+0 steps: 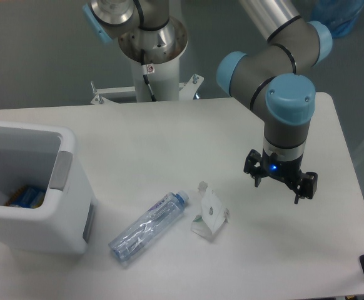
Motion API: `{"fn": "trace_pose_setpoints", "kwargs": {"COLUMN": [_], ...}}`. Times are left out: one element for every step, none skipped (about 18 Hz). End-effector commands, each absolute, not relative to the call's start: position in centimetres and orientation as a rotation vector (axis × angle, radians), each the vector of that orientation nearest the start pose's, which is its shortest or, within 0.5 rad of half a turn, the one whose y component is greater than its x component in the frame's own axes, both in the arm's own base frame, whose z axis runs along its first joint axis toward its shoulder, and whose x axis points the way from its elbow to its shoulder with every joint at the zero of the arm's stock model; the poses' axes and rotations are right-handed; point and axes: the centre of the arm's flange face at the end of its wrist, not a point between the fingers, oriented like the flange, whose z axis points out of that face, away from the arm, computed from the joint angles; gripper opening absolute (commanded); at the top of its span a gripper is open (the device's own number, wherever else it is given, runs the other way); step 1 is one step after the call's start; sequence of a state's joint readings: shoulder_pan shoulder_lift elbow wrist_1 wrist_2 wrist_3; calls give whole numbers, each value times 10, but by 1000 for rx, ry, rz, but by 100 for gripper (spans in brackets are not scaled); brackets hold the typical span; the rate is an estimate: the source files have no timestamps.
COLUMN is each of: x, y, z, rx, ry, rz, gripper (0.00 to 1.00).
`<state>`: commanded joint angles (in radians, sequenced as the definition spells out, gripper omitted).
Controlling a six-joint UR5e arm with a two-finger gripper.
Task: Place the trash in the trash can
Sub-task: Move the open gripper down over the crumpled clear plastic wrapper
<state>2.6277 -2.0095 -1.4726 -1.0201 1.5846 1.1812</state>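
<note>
Neither piece is binned yet: the spread, empty fingers (281,184) hover above the white counter (169,137), the small white spouted pouch with green marks (211,215) just beside them, the clear light-blue-capped plastic bottle (147,226) beyond it, the large white rectangular bin (63,194) farthest.

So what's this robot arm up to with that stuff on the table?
It is clearing trash. A clear water bottle and a small white pouch lie side by side on the table, neither picked up yet. The arm's gripper hangs open and empty to the right of the pouch, touching nothing. The white trash can stands at the left edge of the table with something already lying in its bottom.
</note>
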Motion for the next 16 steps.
{"fn": "trace_pose_setpoints", "kwargs": {"x": [-516,-515,-514,-513,-510,-507,-504,-498,-491,-485,-481,-478,-476,-470,-462,-452], "y": [444,446,446,446,447,448,446,443,442,440,439,445,450,454,459,460], "z": [339,339,339,335,331,327,318,311,301,291,283,280,277,272,269,263], "rx": [-3045,-3042,-3036,-3026,-3009,-2999,-3001,-2997,-2996,-2994,-2998,-3001,-3007,-3012,-3016,-3027], "ry": [187,182,139,83,54,52,50,50,45,34,36,54,67,83,101,112], "rz": [298,296,288,265,239,235,231,238,237,240,235,233,233,218,208,186], "gripper": [100,100,100,100,100,100,100,100,100,100,100,100,100,100,100,100]}}
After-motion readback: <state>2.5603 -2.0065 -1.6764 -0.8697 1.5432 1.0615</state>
